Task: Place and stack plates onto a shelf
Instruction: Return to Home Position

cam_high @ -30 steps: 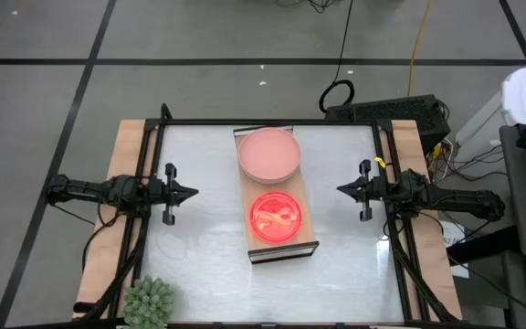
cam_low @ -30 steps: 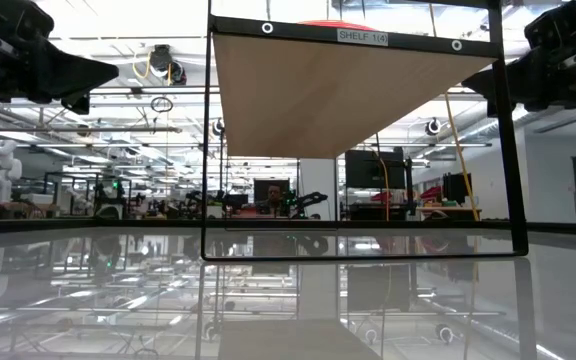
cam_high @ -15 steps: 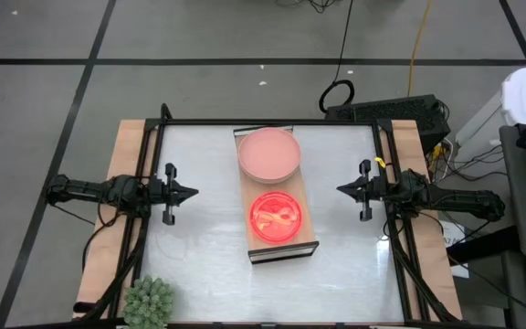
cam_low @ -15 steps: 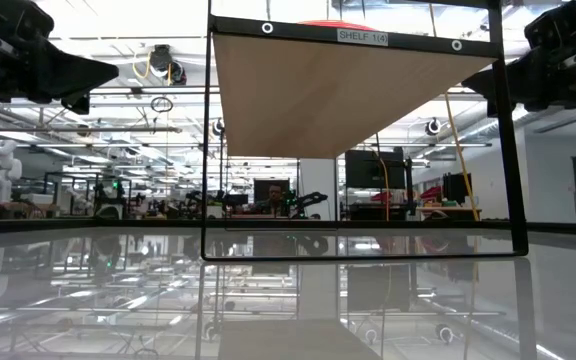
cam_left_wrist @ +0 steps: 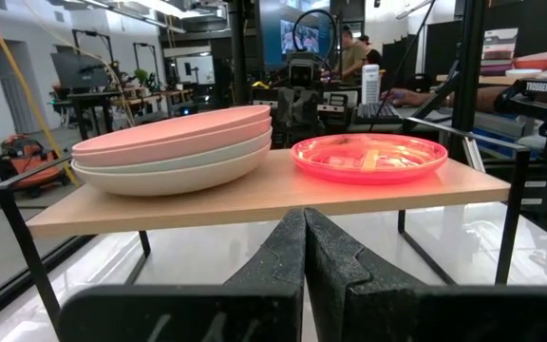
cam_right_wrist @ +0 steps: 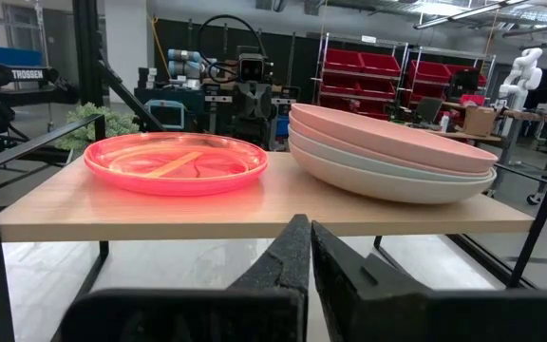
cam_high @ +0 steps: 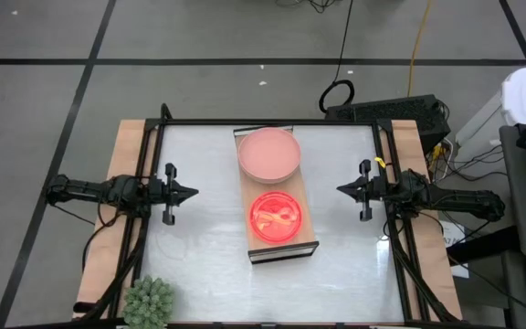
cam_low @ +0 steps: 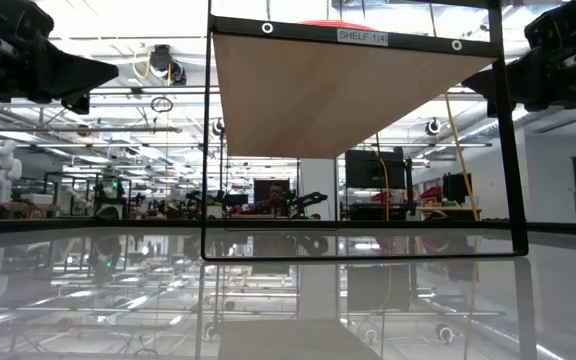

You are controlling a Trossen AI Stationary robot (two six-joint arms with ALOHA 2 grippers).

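The light-wood shelf (cam_high: 277,251) stands on thin black legs in the middle of the table. On its far half rests a stack of large plates (cam_high: 268,153), salmon pink on top, pale ones below (cam_left_wrist: 174,166). On its near half lies a glossy hot pink plate (cam_high: 276,217), with orange showing through it (cam_right_wrist: 176,161). My left gripper (cam_high: 193,193) hovers shut to the left of the shelf, pointing at it. My right gripper (cam_high: 341,189) hovers shut to the right of the shelf, also pointing at it. Both hold nothing.
A spiky green plant (cam_high: 149,303) sits at the table's near left corner. A black frame (cam_high: 268,122) borders the tabletop. The near end of the shelf carries a label (cam_low: 362,36). Bare white tabletop lies on both sides of the shelf.
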